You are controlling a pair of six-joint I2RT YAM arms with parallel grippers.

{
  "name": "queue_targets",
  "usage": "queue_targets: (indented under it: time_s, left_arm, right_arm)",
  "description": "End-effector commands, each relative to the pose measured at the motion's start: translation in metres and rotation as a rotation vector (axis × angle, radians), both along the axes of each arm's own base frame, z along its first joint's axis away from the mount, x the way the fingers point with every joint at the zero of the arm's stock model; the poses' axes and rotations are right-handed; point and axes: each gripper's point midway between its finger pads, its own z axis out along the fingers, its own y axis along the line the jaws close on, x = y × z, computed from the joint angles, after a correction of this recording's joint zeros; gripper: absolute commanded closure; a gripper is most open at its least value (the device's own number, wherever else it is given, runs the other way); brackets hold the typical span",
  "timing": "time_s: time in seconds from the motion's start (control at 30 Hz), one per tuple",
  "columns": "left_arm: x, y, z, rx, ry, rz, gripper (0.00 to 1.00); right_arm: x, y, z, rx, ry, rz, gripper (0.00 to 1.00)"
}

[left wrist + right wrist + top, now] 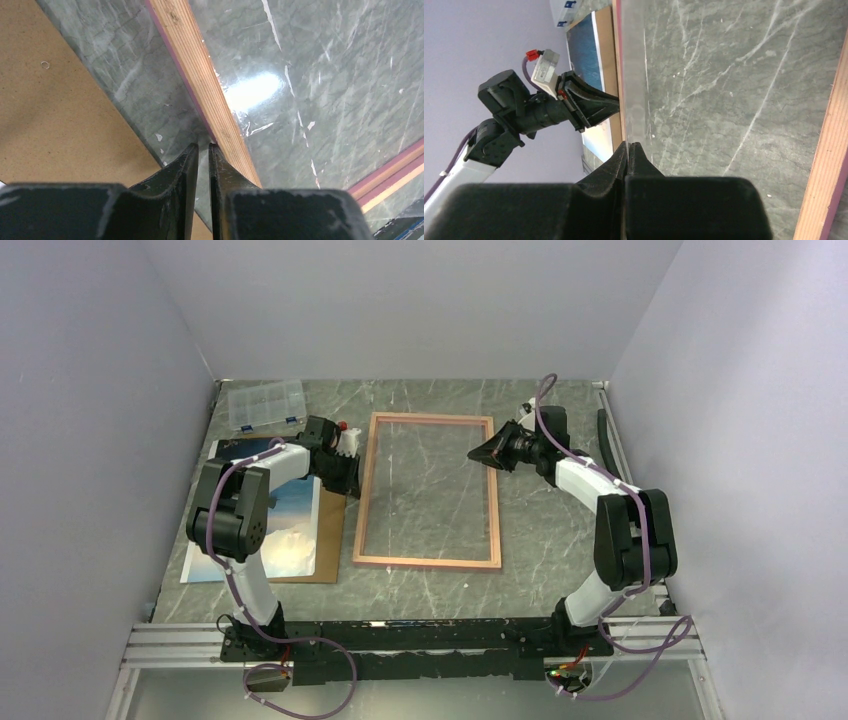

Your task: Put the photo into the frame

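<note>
Left gripper [354,475], seen from the top camera, sits at the outer side of the left rail of the thin rectangular tan-wood frame [428,562]. The frame lies flat on the grey-green marbled table [545,520]. The right gripper [478,452] hangs at the frame's right rail, near the far corner.

The photo [295,520], a thin print of blue sea and cloud, lies picture-up on a flat brown backing board [330,540]. It is left of the frame and outside it, partly hidden by the left arm. The left gripper is just beside the photo's far right part. The right gripper is well apart from it, across the frame. A clear plastic compartment box [265,405] stands beyond the photo; its contents are too small to tell.

Only the left wrist view shows that gripper's black fingers: a narrow slit apart, tips at the pink edge of the wooden rail. Whether they pinch it cannot be told. The board fills the left of this view.

The right wrist view alone shows the right fingers pressed together with the edge of a thin clear sheet between them. Across the frame, the left gripper's fingers meet the rail, with the photo behind them.
</note>
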Motion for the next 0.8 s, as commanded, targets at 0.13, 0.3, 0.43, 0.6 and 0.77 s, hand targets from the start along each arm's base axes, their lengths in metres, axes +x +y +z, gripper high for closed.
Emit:
queue_targets:
  time_s: [0.13, 0.3, 0.43, 0.6, 0.77]
  left_arm:
    - [0.005, -0.015, 0.007, -0.042, -0.032, -0.028, 0.8]
    - [0.004, -0.015, 0.007, -0.044, -0.031, -0.029, 0.8]
    - [0.003, -0.015, 0.006, -0.043, -0.028, -0.029, 0.8]
    - [0.003, -0.014, 0.006, -0.042, -0.031, -0.028, 0.81]
    - [0.001, -0.013, 0.005, -0.038, -0.03, -0.026, 0.81]
  right_arm:
    - [-0.002, 0.007, -0.003, -0.004, -0.007, 0.027, 1.0]
    - [0.0, 0.007, -0.004, -0.008, -0.006, 0.023, 1.0]
    - [-0.001, 0.007, -0.014, -0.023, 0.015, 0.018, 1.0]
    - [-0.002, 0.002, -0.026, -0.095, 0.037, 0.023, 0.9]
    - [-0.002, -0.005, -0.028, -0.211, 0.038, 0.043, 0.66]
